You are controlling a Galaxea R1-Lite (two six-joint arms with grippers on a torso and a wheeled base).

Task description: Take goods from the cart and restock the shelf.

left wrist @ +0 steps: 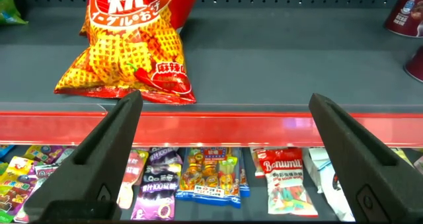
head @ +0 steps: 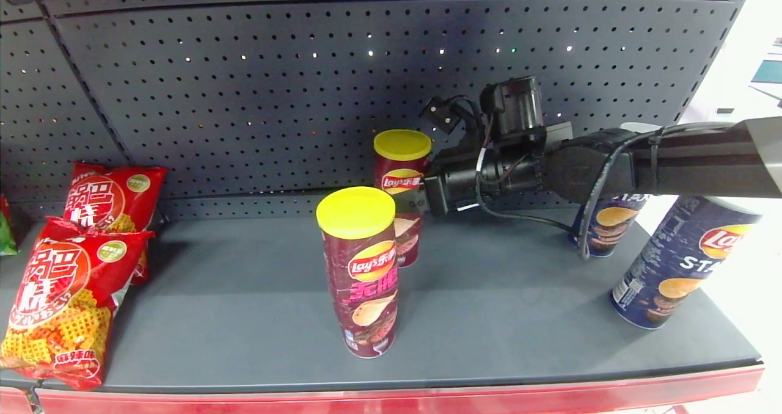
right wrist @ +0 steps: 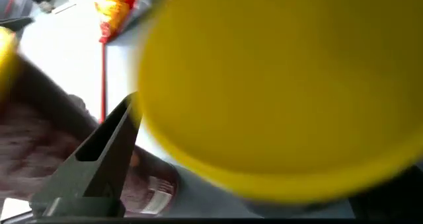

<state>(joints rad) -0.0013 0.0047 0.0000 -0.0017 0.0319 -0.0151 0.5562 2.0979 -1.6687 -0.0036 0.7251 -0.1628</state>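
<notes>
Two maroon chip cans with yellow lids stand on the grey shelf (head: 489, 316). The front can (head: 361, 273) stands free near the middle. My right gripper (head: 416, 203) comes in from the right and is open at the rear can (head: 400, 176), which stands upright close to the pegboard. In the right wrist view that can's yellow lid (right wrist: 277, 85) sits against one finger (right wrist: 99, 158), with the front can (right wrist: 39, 151) beyond. My left gripper (left wrist: 226, 98) hangs open and holds nothing, just in front of the shelf's red front edge (left wrist: 218, 128).
Two red waffle-snack bags (head: 61, 298) (head: 113, 197) lie at the shelf's left end; one bag (left wrist: 129, 45) shows near the left gripper. Two dark blue chip cans (head: 681, 261) (head: 608, 225) stand at the right. Candy packets (left wrist: 211, 174) fill the lower shelf.
</notes>
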